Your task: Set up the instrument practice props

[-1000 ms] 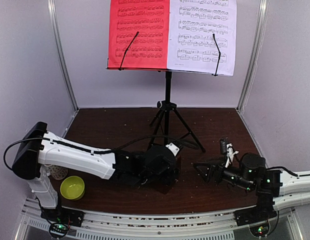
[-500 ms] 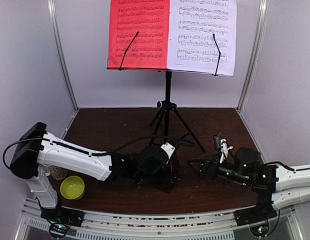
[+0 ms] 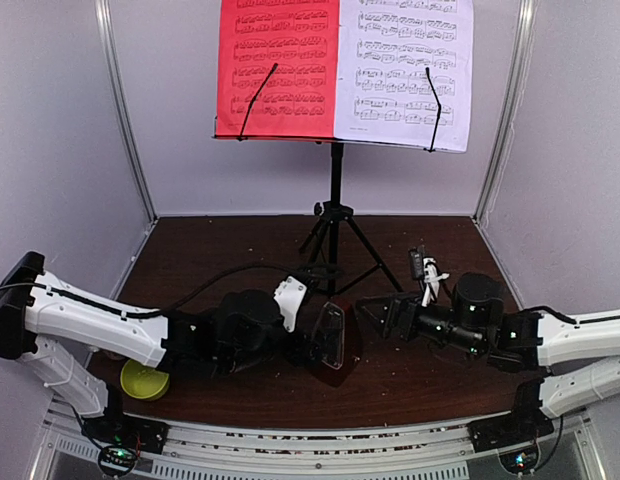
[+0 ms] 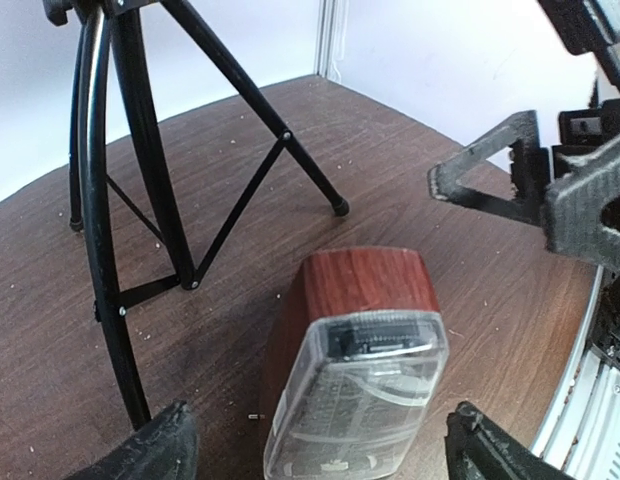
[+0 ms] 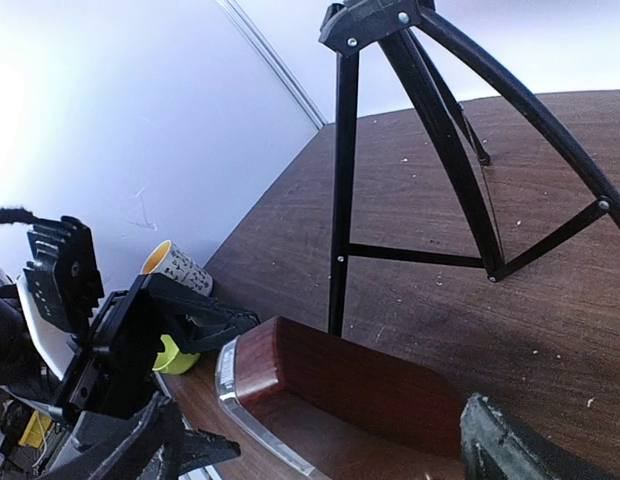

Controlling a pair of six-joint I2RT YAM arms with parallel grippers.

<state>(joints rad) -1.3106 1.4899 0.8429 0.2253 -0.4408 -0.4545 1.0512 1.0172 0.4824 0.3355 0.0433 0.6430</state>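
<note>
On the dark brown wooden table (image 3: 240, 250), near its front edge, sits the small dark-red metronome with a clear plastic cover (image 3: 330, 335). It is just in front of the tripod legs, and its cover faces the left gripper (image 4: 320, 425). That gripper's fingers (image 4: 140, 452) are spread wide to either side of the metronome. The left wrist view shows bare table between each finger and the wooden body, so nothing is being pinched.

The right gripper (image 3: 378, 314) comes in low from the other side with its jaws also parted. It is close to the metronome's wooden back but apart from it, and it holds nothing.

Behind both arms stands the black tripod music stand with a perforated metal desk (image 3: 335, 190). The red music sheet (image 3: 278, 65) lies on the left half of the desk and the white music sheet (image 3: 405, 65) on the right, side by side, each under a thin black page-holder arm.

At the left edge of the table are the small lime-green bowl (image 3: 145, 378) and the patterned mug with an orange inside (image 5: 177, 265), both well apart from the metronome.
</note>
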